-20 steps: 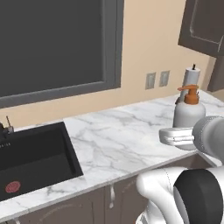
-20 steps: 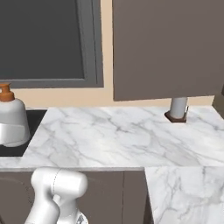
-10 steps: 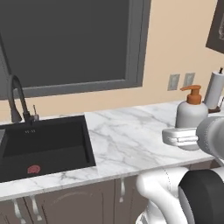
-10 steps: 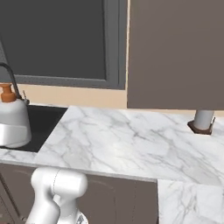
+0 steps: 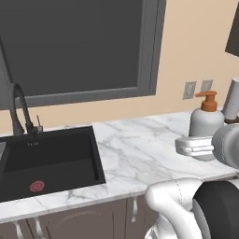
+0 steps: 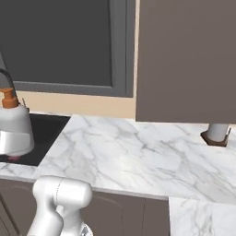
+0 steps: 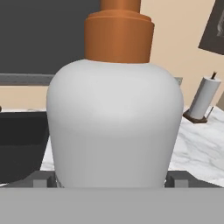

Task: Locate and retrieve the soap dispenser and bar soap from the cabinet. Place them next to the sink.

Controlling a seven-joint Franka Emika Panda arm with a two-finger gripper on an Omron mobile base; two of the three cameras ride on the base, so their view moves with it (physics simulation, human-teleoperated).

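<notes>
My gripper [image 5: 198, 147] is shut on the soap dispenser [image 5: 205, 122], a white rounded bottle with an orange pump, and holds it upright above the right part of the marble counter. In the hand view the soap dispenser [image 7: 113, 122] stands close up between the dark fingertips [image 7: 41, 180]. The black sink [image 5: 46, 158] with its red-ringed drain and curved faucet [image 5: 17, 108] lies to the left, well apart from the bottle. The dark brown cabinet [image 6: 189, 60] hangs at the upper right. The bar soap is out of view.
A paper towel roll [image 6: 216, 132] on a dark stand sits at the back right of the marble counter [image 5: 135, 149]. A large dark window [image 5: 74, 46] spans the wall behind the sink. Two wall outlets [image 5: 189, 89] sit right of the window.
The whole scene has slid to the right in both base views: the base has driven left along the counter and the sink has come further into view. The dispenser stays in my gripper.
</notes>
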